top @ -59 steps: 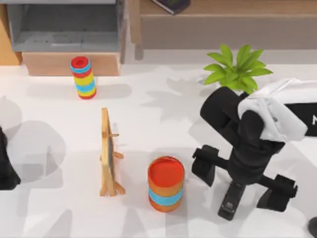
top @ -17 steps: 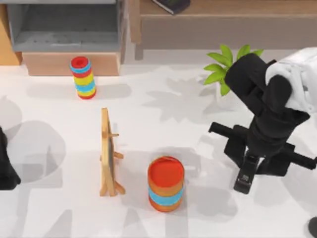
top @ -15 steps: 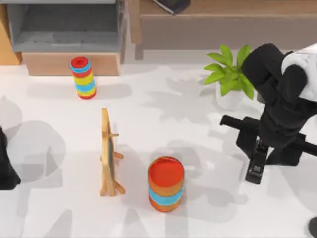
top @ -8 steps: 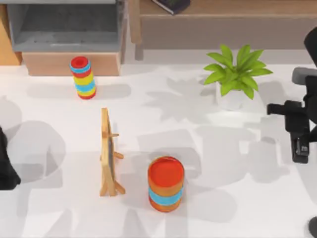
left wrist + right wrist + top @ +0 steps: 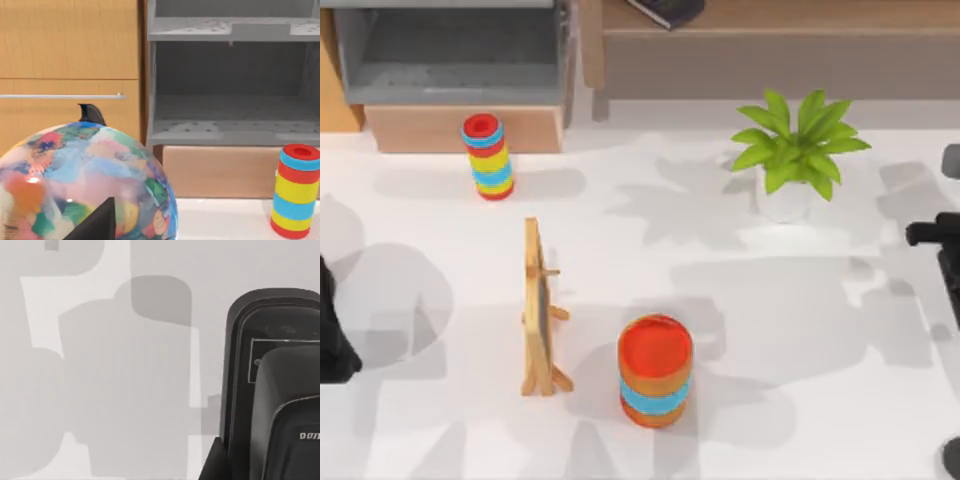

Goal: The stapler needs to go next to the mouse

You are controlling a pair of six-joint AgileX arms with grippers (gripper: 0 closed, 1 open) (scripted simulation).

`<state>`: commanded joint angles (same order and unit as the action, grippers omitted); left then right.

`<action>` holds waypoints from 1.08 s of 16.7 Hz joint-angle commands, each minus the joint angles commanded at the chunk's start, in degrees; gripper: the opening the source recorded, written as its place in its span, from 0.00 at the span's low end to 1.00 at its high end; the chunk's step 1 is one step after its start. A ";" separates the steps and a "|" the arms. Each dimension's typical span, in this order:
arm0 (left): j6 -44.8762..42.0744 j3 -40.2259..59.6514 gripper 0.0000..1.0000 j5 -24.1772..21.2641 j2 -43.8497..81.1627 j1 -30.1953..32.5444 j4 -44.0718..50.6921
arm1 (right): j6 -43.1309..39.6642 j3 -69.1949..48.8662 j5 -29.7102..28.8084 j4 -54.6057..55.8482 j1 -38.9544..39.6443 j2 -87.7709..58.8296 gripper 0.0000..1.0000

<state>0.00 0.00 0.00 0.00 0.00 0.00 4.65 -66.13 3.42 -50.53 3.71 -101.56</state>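
The black oblong stapler [image 5: 250, 390] looms close in the right wrist view, hanging above the bare white table, with a dark fingertip [image 5: 214, 465] beside it. My right gripper [image 5: 948, 262] is shut on the stapler at the top view's right edge, mostly cut off by the frame. A dark rounded shape [image 5: 952, 458] in the bottom right corner may be the mouse. My left gripper [image 5: 330, 335] is parked at the left edge, a dark fingertip showing in front of a colourful globe [image 5: 85, 185].
A potted plant [image 5: 798, 150] stands at the back right. A striped cylinder [image 5: 655, 372] sits front centre beside a wooden easel [image 5: 538, 312]. A slimmer striped stack [image 5: 488, 156] stands at the back left before a grey shelf unit [image 5: 450, 50].
My right arm has carried the stapler from beside the striped cylinder up and to the right, until it passed the top view's right edge. The left arm stayed still.
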 joint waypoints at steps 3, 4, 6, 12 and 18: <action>0.00 0.00 1.00 0.00 0.00 0.00 0.00 | 0.14 -0.11 -0.10 0.10 0.26 0.13 0.00; 0.00 0.00 1.00 0.00 0.00 0.00 0.00 | 0.14 -0.11 -0.10 0.10 0.26 0.13 0.00; 0.00 0.00 1.00 0.00 0.00 0.00 0.00 | 0.15 -0.15 -0.10 0.21 0.27 0.19 0.00; 0.00 0.00 1.00 0.00 0.00 0.00 0.00 | 0.23 -0.55 -0.07 1.31 0.33 0.75 0.00; 0.00 0.00 1.00 0.00 0.00 0.00 0.00 | 0.32 -0.93 0.00 3.21 0.40 1.38 0.00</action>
<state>0.00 0.00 0.00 0.00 0.00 0.00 4.97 -67.05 3.42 -47.33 4.11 -100.18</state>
